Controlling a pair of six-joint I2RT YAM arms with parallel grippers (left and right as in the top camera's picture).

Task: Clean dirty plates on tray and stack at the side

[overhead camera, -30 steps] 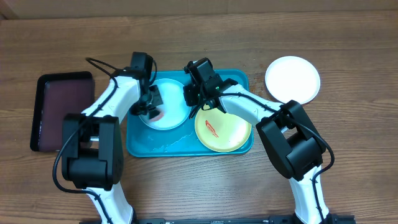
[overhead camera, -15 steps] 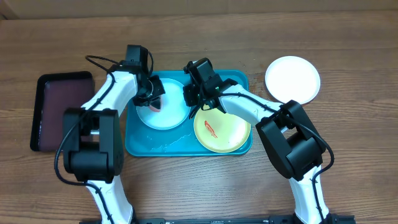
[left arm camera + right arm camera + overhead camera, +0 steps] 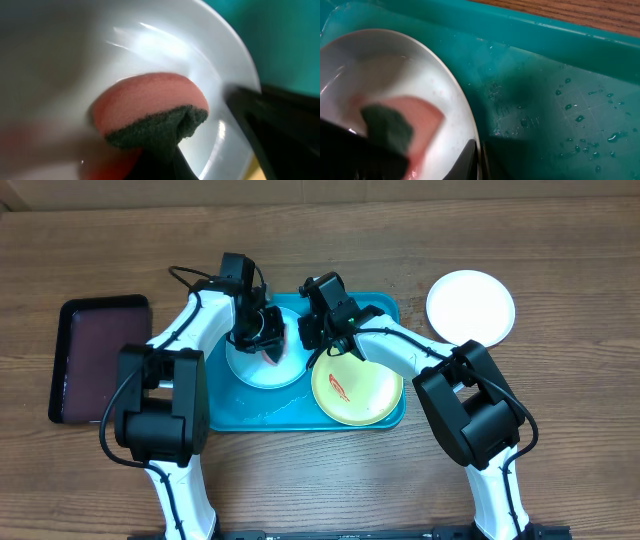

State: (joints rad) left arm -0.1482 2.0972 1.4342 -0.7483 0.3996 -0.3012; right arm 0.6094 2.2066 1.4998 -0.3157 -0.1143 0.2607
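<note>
The turquoise tray (image 3: 230, 418) holds a pale blue plate (image 3: 250, 370) and a yellow-green plate (image 3: 375, 395) with a red smear. My left gripper (image 3: 268, 340) is shut on a pink sponge with a dark scouring side (image 3: 150, 107), pressed on the pale blue plate (image 3: 165, 45). My right gripper (image 3: 308, 338) is shut on that plate's right rim (image 3: 465, 107), its fingers (image 3: 477, 157) pinching the edge above the wet tray floor (image 3: 555, 115). A white plate (image 3: 470, 305) lies on the table to the right of the tray.
A dark maroon tray (image 3: 95, 355) lies at the left on the wooden table. Water drops sit on the turquoise tray floor. The tray's raised rim (image 3: 545, 32) runs just behind the right gripper.
My left gripper has moved the sponge rightward across the pale blue plate, from its left part to its right part. The right gripper stays on the rim.
</note>
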